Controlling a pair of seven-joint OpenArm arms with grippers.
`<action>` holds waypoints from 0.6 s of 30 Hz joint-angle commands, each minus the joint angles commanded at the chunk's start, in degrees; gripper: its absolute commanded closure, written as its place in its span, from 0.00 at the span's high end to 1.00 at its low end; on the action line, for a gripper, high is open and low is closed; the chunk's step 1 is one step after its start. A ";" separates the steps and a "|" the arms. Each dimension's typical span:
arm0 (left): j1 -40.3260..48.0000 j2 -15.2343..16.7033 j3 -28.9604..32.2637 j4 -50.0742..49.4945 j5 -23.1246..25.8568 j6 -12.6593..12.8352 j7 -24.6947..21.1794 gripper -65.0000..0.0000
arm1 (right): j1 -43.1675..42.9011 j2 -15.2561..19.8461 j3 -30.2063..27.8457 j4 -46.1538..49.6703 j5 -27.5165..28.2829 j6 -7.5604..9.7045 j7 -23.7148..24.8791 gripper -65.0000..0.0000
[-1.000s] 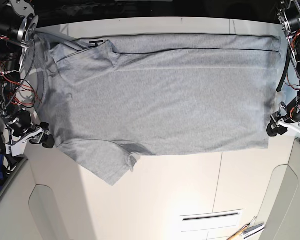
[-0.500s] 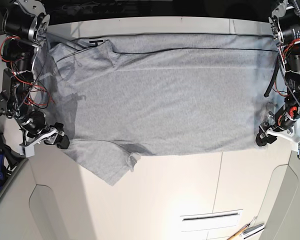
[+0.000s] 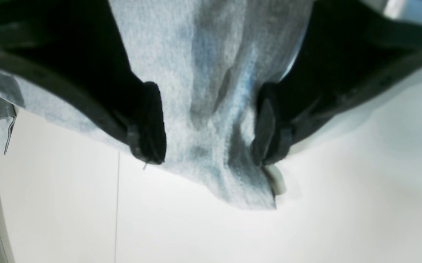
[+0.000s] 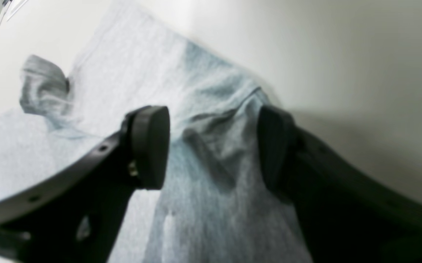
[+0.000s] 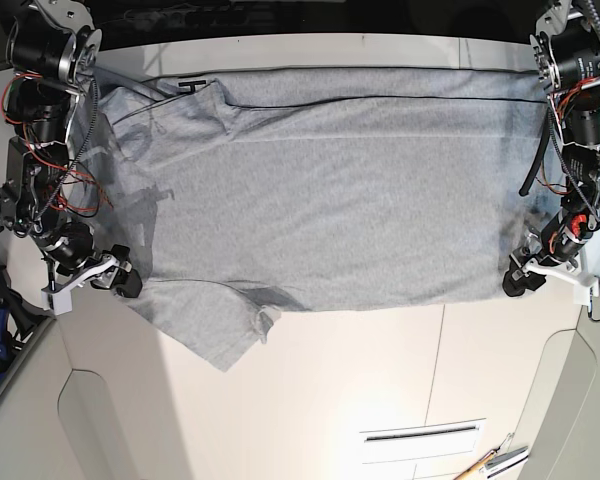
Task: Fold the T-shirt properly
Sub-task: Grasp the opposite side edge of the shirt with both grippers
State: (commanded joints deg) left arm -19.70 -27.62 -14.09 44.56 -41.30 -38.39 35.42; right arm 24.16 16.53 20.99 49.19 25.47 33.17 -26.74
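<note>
The grey T-shirt [image 5: 320,190] lies spread flat across the white table [image 5: 380,380], with one short sleeve [image 5: 220,330] pointing toward the front. A bit of black print [image 5: 191,85] peeks out at the back left edge. My left gripper [image 5: 517,281] is at the shirt's front right corner. In the left wrist view it [image 3: 211,142] is open, its fingers straddling the T-shirt [image 3: 211,73] corner. My right gripper [image 5: 123,281] is at the front left edge, by the sleeve. In the right wrist view it [image 4: 211,146] is open over a raised ridge of the T-shirt [image 4: 211,171].
The table has seams and a narrow slot [image 5: 423,433] near the front. Small tools [image 5: 495,462] lie at the front right. Grey rounded panels flank the table at both front corners. Arm cabling hangs along both sides.
Both grippers have moved inward and now reach over the shirt's front corners. The shirt itself lies as before.
</note>
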 joint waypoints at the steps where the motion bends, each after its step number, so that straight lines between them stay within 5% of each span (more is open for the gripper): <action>1: 0.00 0.00 0.00 0.00 0.02 0.00 0.00 0.63 | 0.11 0.20 0.04 0.09 0.04 -0.39 0.00 0.57; 7: 0.00 0.00 0.00 0.00 0.02 0.00 0.46 0.63 | 0.24 2.23 0.04 1.18 0.52 -1.11 1.53 0.57; 12: 0.00 0.02 0.00 0.00 0.00 0.00 0.46 0.63 | 0.20 2.82 0.04 1.16 -4.72 -6.64 3.50 0.57; 18: 0.00 0.33 0.00 0.00 -0.02 0.00 0.72 0.63 | -0.22 2.25 -0.02 -0.79 -5.09 -5.18 3.43 0.57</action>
State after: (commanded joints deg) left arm -19.70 -27.29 -14.09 44.56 -41.32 -38.39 36.14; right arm 23.94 18.79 20.97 48.40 20.38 27.99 -23.31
